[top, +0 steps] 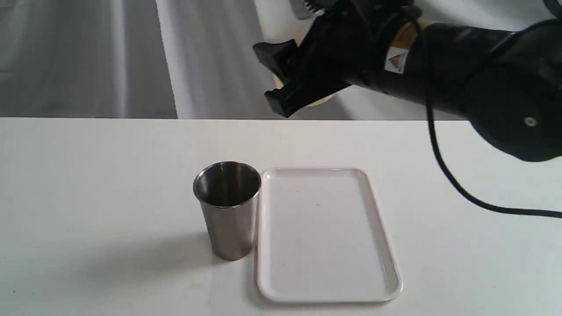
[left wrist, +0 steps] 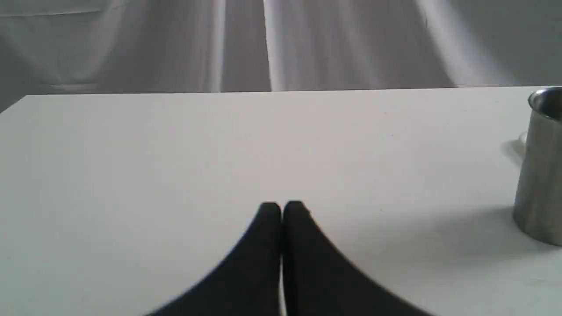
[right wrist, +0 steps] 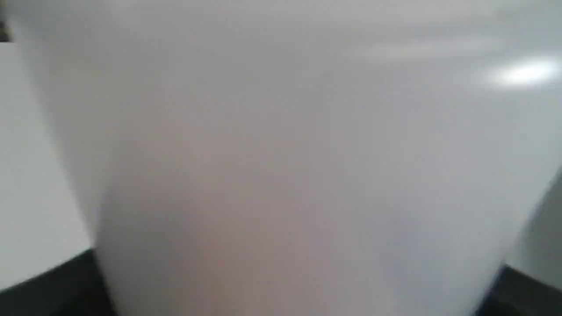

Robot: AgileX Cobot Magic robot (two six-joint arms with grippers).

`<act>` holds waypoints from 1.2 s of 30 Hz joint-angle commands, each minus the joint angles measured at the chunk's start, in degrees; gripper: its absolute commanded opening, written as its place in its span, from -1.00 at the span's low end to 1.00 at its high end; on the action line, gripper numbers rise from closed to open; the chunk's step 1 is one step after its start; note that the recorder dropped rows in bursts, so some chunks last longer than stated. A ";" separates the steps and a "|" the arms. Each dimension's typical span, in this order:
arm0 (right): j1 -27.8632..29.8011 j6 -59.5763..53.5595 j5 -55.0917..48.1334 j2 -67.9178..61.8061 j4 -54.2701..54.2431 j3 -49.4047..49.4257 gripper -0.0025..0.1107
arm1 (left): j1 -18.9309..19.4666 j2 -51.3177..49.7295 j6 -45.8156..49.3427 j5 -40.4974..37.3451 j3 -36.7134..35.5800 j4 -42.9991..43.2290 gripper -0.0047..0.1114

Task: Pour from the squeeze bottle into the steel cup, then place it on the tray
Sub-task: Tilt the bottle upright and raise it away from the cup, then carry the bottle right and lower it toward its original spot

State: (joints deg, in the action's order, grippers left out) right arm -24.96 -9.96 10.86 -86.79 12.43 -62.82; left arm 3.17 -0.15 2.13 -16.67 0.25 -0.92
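The steel cup (top: 228, 206) stands upright on the white table, touching the left long side of the tray (top: 325, 232); the tray has nothing on it. My right gripper (top: 272, 79) hangs high above the table's far edge, behind the tray, shut on the squeeze bottle (top: 322, 101). The black hand hides most of the bottle, leaving only small pale and amber patches. In the right wrist view the bottle's whitish body (right wrist: 281, 153) fills the frame between the dark fingers (right wrist: 48, 289). My left gripper (left wrist: 281, 206) is shut and holds nothing, well above the table, with the cup (left wrist: 540, 166) off to one side.
A black cable (top: 461, 184) droops from the right arm to the table at the right. Grey curtains hang behind the table's far edge (top: 131, 117).
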 commanded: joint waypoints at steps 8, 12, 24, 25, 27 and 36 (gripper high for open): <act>5.58 -0.65 14.45 4.65 -5.89 9.94 -0.79 | -0.46 0.15 -0.03 0.53 -0.25 -0.04 -0.92; 6.66 -0.53 14.45 4.65 -7.15 12.79 -0.79 | -0.46 0.15 -0.03 0.53 -0.25 -0.04 -0.92; 7.79 -0.32 14.58 7.49 -9.04 19.14 -0.79 | -0.46 0.15 -0.17 0.53 -0.25 -0.04 -0.92; 7.79 -0.32 14.71 8.01 -9.04 19.67 -0.79 | -0.46 0.15 -0.17 0.53 -0.25 -0.04 -0.92; 7.79 -0.32 17.77 9.45 -9.04 21.12 -0.79 | -0.46 0.15 -0.03 0.53 -0.25 -0.04 -0.92; 7.79 -0.32 30.73 10.55 -14.67 27.43 -0.79 | -0.46 0.15 -0.03 0.53 -0.25 -0.04 -0.92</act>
State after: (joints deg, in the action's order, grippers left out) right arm -17.60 -10.38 37.19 -76.87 -0.67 -36.16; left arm 3.17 -0.15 2.13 -16.67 0.25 -0.92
